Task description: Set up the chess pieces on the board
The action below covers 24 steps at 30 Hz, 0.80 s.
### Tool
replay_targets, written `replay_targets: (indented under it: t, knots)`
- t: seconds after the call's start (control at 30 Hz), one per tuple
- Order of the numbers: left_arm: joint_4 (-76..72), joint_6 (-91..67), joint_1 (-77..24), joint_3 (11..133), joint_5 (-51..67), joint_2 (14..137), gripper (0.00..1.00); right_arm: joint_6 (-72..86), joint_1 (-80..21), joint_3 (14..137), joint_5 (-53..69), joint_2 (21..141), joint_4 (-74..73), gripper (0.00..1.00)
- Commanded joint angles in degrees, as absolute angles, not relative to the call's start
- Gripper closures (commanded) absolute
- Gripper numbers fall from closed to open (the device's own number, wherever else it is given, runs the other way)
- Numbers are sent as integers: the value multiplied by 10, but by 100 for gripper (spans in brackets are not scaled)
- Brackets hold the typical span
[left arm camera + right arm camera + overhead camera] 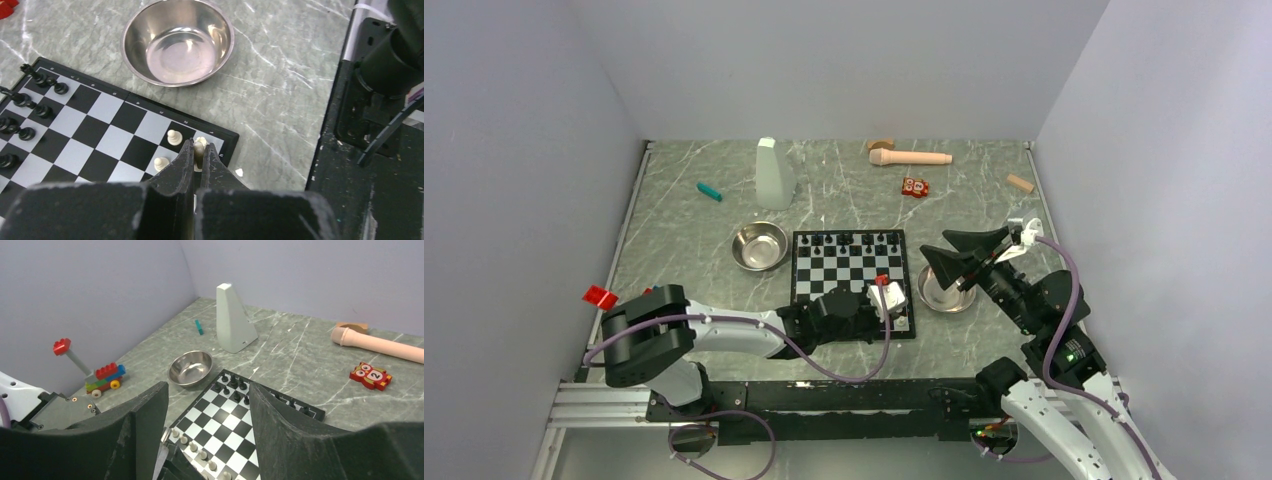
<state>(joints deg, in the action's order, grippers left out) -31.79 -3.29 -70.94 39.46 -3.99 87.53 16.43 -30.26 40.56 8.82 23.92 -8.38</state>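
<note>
1. Left tool (198,148) is clenched on a white chess piece (199,148) at the near-right corner of the board (796,268).
2. More white pawns (173,136) stand just beside it.
3. Right tool (207,387) has its jaws spread and grips nothing. It hangs over the steel bowl (944,293) right of the board.
4. Black pieces (849,240) are on the board's far rows.
5. A second steel bowl (759,246) sits on the worktop (684,230) just left of the board.

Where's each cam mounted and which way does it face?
Top external: high behind the bases, looking down at the table; left arm and right arm show.
Left wrist: low over the board corner, facing a steel bowl; left gripper shut on cream piece.
Right wrist: raised, facing left across the board; open right gripper frames it.
Shared: board in all three.
</note>
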Motion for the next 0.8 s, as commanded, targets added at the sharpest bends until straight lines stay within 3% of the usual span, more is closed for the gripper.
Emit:
replay_targets:
  t: [0.0,0.77]
  knots:
    - [-352,-7,-710,393,-79,886,100,157,-305,405,82,240,-82,36]
    - [-385,-44,-709,373,-45,945,100,157,-305,402,96,255,-81,36]
